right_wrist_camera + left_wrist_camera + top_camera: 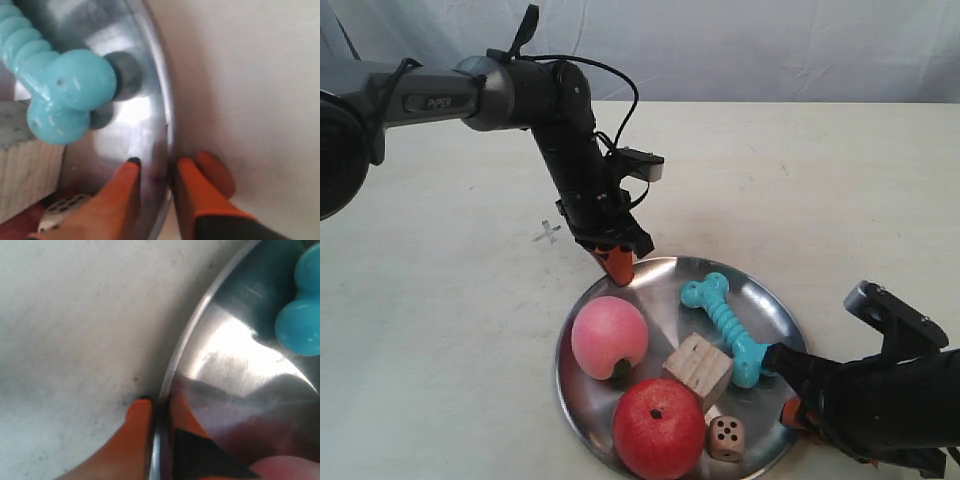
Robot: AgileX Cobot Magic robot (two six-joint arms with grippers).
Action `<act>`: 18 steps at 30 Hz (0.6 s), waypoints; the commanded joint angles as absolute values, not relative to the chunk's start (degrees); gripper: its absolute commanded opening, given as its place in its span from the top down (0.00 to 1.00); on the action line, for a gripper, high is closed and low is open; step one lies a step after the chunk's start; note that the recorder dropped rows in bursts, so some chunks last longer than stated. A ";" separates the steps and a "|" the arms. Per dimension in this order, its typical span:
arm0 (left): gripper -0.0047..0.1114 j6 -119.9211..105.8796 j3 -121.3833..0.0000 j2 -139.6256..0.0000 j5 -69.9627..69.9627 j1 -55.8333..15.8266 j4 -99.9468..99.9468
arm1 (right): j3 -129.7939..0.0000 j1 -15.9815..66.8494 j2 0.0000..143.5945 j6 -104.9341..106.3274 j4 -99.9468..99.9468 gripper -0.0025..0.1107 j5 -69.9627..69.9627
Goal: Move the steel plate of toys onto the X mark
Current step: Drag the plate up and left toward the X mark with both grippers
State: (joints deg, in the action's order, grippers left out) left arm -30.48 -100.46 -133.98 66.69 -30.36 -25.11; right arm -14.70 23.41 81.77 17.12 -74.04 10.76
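A cream tabletop (440,350) runs back to a wrinkled white backdrop (770,40).

My left gripper (158,407) and my right gripper (156,164) have bright orange fingers with black behind them. The steel plate (662,290) is shiny silver. The toys: a pink peach (609,336), a red apple (658,428), a teal bone (725,315), a pale wood-grained cube (699,369) and a tan die (725,438) with dark dots. The X mark (548,233) is faint grey on the cream table (440,330).
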 commanded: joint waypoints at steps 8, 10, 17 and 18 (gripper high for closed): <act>0.96 -27.38 -99.93 -134.80 67.02 -31.56 -24.05 | -15.08 23.49 81.64 16.59 -73.54 0.57 17.44; 0.96 -27.27 -99.93 -134.80 67.16 -31.56 -24.05 | -15.08 23.49 81.64 16.19 -73.54 0.57 16.73; 0.96 -27.02 -99.93 -134.80 67.39 -31.56 -26.09 | -15.08 23.49 81.64 15.63 -73.65 0.63 11.81; 0.96 -27.13 -99.93 -134.80 67.39 -31.56 -26.21 | -15.08 23.49 81.64 15.63 -73.65 0.67 11.28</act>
State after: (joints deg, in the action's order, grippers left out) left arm -28.13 -100.46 -133.98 67.78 -30.85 -25.47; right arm -14.89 23.41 81.77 15.46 -73.68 13.63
